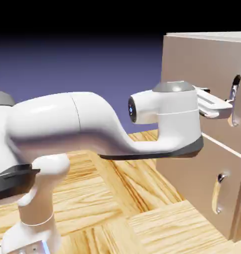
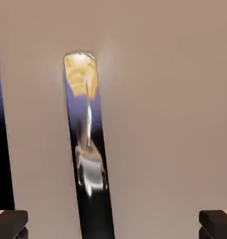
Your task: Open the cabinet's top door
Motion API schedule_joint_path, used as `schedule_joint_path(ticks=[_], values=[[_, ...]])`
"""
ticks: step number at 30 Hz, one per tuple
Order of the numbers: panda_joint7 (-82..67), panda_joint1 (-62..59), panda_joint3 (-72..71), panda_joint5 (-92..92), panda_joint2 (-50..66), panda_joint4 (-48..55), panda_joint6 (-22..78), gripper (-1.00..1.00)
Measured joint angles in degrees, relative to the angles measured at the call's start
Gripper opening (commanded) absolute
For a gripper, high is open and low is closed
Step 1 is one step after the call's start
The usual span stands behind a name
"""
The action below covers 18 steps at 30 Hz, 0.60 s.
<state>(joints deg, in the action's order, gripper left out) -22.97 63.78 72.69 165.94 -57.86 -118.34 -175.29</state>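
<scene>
The beige cabinet (image 1: 192, 59) stands at the exterior view's right. Its top door (image 2: 157, 116) fills the hand view as a flat beige panel. The door's long silver handle (image 2: 89, 158) runs top to bottom, a little left of the middle. My gripper (image 2: 113, 226) is open, its dark fingertips (image 2: 10, 224) at the bottom corners on either side of the handle. In the exterior view the gripper (image 1: 225, 105) reaches level to the handle (image 1: 235, 94), the fingers right at the bar. Nothing is gripped.
Below the top door is a shorter lower panel (image 1: 231, 198) with a small silver handle (image 1: 219, 193). The wooden floor (image 1: 142, 213) runs under the arm. The arm's white forearm (image 1: 92, 119) stretches from the lower left.
</scene>
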Motion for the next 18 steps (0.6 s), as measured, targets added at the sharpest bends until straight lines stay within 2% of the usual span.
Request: schedule_joint_path(ticks=[5, 6, 8, 18], values=[[-0.24, 8.30, 4.52, 0.05, 1.47, 6.59, 0.53, 0.00], [-0.29, 10.18, 5.55, 0.07, 1.80, 8.09, 0.65, -1.00], [-0.29, 10.19, 5.55, 0.07, 1.80, 8.09, 0.65, -1.00], [2.98, -10.58, -7.43, -4.89, 4.93, -10.28, 11.21, -1.00]])
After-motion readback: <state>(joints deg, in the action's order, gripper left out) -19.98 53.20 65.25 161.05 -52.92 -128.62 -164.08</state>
